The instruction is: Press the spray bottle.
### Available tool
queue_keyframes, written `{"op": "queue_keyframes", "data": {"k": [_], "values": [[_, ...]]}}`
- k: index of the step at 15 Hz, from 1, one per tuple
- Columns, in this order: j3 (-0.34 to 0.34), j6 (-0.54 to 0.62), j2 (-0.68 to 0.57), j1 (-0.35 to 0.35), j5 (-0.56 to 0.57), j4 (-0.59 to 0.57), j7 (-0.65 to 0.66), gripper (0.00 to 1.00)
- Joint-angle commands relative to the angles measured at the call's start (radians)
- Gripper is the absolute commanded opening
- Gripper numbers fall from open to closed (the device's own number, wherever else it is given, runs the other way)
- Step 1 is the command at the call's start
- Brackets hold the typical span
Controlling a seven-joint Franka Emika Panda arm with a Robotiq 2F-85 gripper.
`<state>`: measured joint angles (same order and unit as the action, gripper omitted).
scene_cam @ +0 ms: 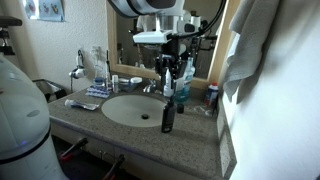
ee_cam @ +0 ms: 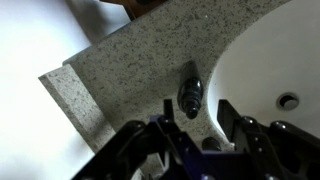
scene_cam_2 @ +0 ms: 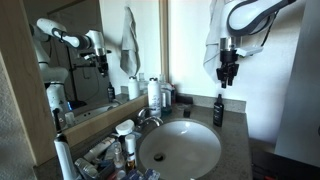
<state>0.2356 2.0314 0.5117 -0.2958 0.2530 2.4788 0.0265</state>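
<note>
A small dark spray bottle (scene_cam: 167, 116) stands upright on the speckled counter at the rim of the sink; it also shows in an exterior view (scene_cam_2: 217, 110) and from above in the wrist view (ee_cam: 190, 92). My gripper (scene_cam: 172, 72) hangs above it, also seen in an exterior view (scene_cam_2: 227, 78). In the wrist view the gripper (ee_cam: 195, 118) is open and empty, its two dark fingers on either side of the bottle's top, apart from it.
The white oval sink (scene_cam_2: 180, 148) with a faucet (scene_cam_2: 150, 116) fills the counter's middle. Several toiletry bottles (scene_cam_2: 158, 95) stand by the mirror (scene_cam_2: 85, 60). The counter's front edge (ee_cam: 70, 95) is close to the bottle. A white towel (scene_cam: 270, 80) hangs nearby.
</note>
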Motion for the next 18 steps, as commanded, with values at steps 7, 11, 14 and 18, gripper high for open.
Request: {"op": "queue_keyframes", "data": {"k": [7, 11, 14, 18], "values": [[-0.002, 0.058, -0.082, -0.005, -0.005, -0.005, 0.020, 0.00], [-0.001, 0.084, -0.118, -0.005, -0.004, -0.010, 0.021, 0.00], [-0.001, 0.100, -0.135, -0.006, -0.004, -0.014, 0.021, 0.00], [-0.001, 0.107, -0.146, -0.006, -0.003, -0.017, 0.022, 0.00]]}}
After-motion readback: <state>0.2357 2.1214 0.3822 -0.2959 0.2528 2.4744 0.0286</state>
